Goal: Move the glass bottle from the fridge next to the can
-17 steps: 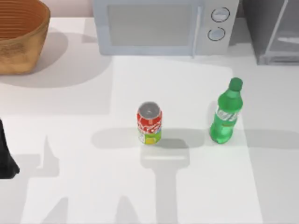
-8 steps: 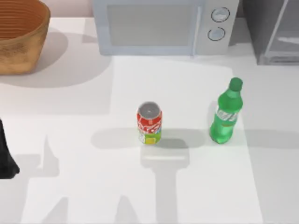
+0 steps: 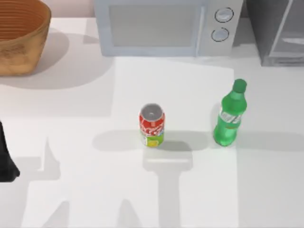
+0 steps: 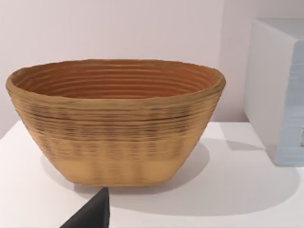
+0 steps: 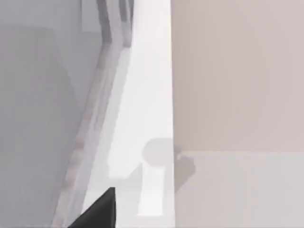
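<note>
The bottle (image 3: 229, 117) stands upright mid-desk, out of the fridge (image 3: 278, 31) (far right corner) but well apart from the can (image 3: 152, 125), so closing that gap remains; my fingers' state I cannot tell.

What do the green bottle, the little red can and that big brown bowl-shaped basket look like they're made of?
The glass bottle looks like translucent green glass or plastic, glossy, with light passing through. The can seems to be printed metal with a dull silver top. The basket looks woven, straw or wicker, matte, with ridged coils round its wall.
</note>
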Controlling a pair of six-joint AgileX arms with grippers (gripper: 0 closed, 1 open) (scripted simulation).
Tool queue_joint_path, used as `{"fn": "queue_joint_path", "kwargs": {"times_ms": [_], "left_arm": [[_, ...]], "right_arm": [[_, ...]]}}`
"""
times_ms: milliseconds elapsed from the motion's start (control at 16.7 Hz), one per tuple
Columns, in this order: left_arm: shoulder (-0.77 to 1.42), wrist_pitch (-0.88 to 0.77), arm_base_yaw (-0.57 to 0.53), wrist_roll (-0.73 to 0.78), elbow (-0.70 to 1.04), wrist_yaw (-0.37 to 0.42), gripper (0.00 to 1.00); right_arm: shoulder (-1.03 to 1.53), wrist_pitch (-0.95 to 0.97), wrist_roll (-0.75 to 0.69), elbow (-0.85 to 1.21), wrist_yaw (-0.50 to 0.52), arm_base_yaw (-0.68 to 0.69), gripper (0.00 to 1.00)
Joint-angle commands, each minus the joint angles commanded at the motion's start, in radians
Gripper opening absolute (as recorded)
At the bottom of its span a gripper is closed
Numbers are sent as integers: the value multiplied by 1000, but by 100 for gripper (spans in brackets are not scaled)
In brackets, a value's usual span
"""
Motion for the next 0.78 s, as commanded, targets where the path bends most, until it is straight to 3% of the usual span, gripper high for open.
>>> {"fn": "queue_joint_path", "kwargs": {"times_ms": [540, 780], "left_arm": [[0, 0, 0, 0, 0, 0, 100], [0, 0, 0, 0, 0, 0, 100]], "right_arm": [[-12, 81, 81, -14, 23, 58, 100], [-43, 144, 188, -60, 146, 205, 100]]}}
